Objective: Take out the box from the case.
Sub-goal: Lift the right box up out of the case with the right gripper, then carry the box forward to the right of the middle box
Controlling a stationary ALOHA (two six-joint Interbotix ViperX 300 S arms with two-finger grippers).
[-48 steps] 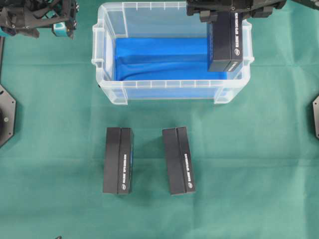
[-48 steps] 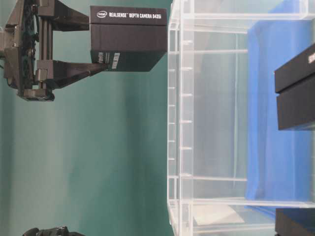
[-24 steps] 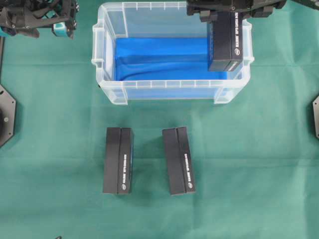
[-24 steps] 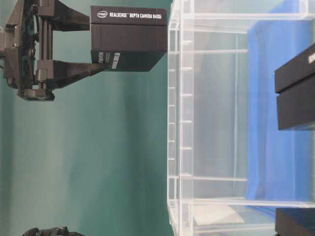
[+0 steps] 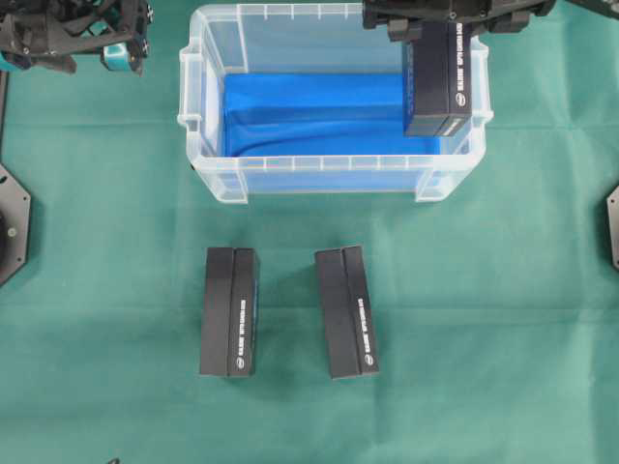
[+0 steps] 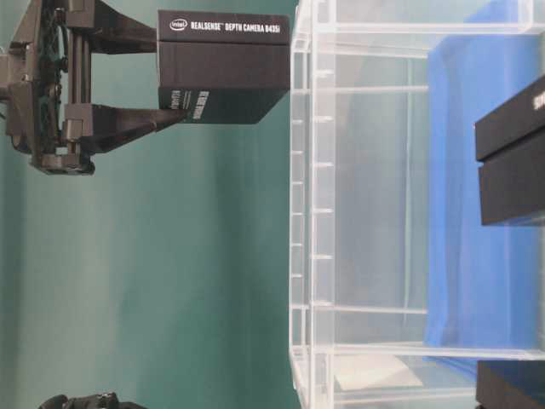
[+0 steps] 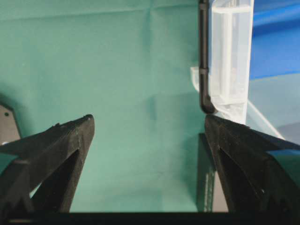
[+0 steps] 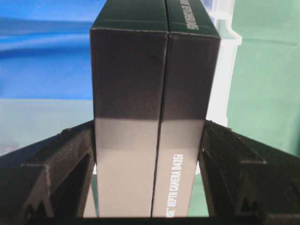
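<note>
My right pincer [image 8: 150, 154] grips the box [image 5: 440, 82] above the case [image 5: 329, 179], at two o'clock; clipping the rim could knock it loose.

Held box [image 6: 223, 66], table-level view: white print on top face reads "intel REALSENSE DEPTH CAMERA D435i"; smaller side print too blurred to read. Right wrist view, same box: "DEPTH CAMERA D435i" runs lengthwise along one face. Two boxes on the cloth, left [image 5: 230, 311] and right [image 5: 347, 311]: white side lettering, too small to read.
</note>
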